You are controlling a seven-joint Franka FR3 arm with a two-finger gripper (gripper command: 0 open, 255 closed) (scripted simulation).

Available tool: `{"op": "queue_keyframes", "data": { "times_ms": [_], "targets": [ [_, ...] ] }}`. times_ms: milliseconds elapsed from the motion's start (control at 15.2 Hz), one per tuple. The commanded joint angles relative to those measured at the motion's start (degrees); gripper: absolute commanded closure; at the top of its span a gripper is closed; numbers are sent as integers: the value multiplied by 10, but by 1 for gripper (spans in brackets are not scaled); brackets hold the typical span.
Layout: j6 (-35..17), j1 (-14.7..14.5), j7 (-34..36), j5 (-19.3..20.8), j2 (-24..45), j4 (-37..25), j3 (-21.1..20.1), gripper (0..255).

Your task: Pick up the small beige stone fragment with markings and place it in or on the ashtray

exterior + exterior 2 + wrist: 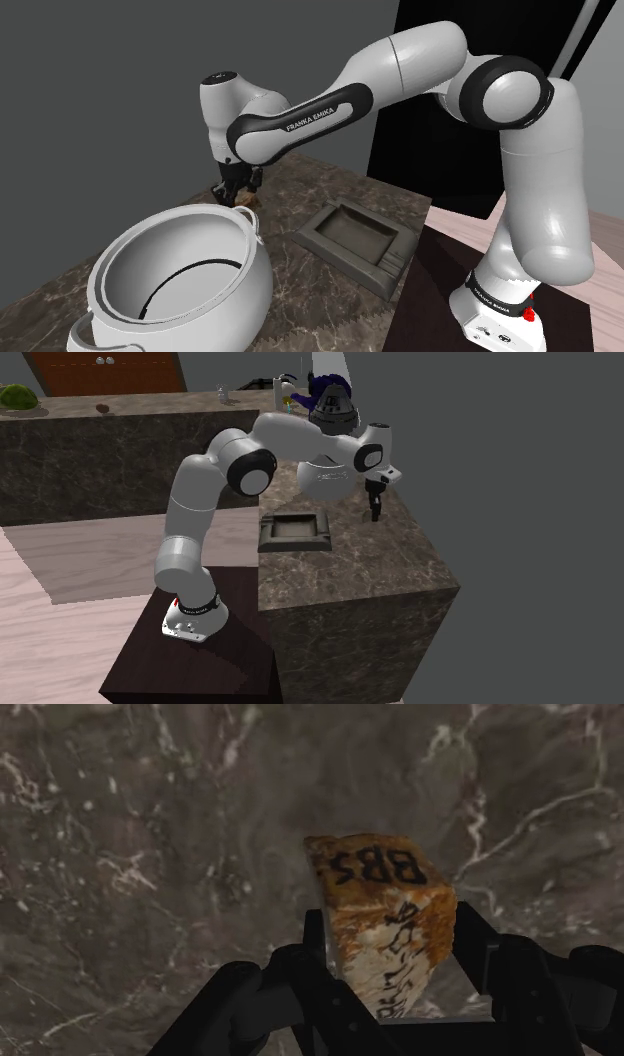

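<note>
A small beige stone fragment [385,924] with rusty patches and black lettering sits clasped between my two black fingers [500,964]. My gripper [395,942] is shut on it, just above the dark marbled counter [150,854]. From the shoulder view the gripper [237,190] hangs low over the counter behind a large pot, a brownish bit of the stone [245,201] showing at its tip. The grey square ashtray [355,240] lies on the counter toward that view's right of the gripper. In the second exterior view the gripper [374,510] is to the right of the ashtray [295,532].
A large white pot [175,280] with side handles stands on the counter at the shoulder view's lower left, close to the gripper. The counter edge [415,250] runs just beyond the ashtray, toward my stand [495,320]. A grey wall rises behind the counter.
</note>
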State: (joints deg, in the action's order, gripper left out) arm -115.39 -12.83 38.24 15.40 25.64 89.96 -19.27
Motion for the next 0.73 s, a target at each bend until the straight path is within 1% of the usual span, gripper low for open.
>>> {"op": "queue_keyframes", "data": {
  "times_ms": [0,660],
  "targets": [
    [12,0,-3,-2,-5,-8,-1,255],
    [80,-2,-15,-12,-20,-63,-5,255]
  ]
}}
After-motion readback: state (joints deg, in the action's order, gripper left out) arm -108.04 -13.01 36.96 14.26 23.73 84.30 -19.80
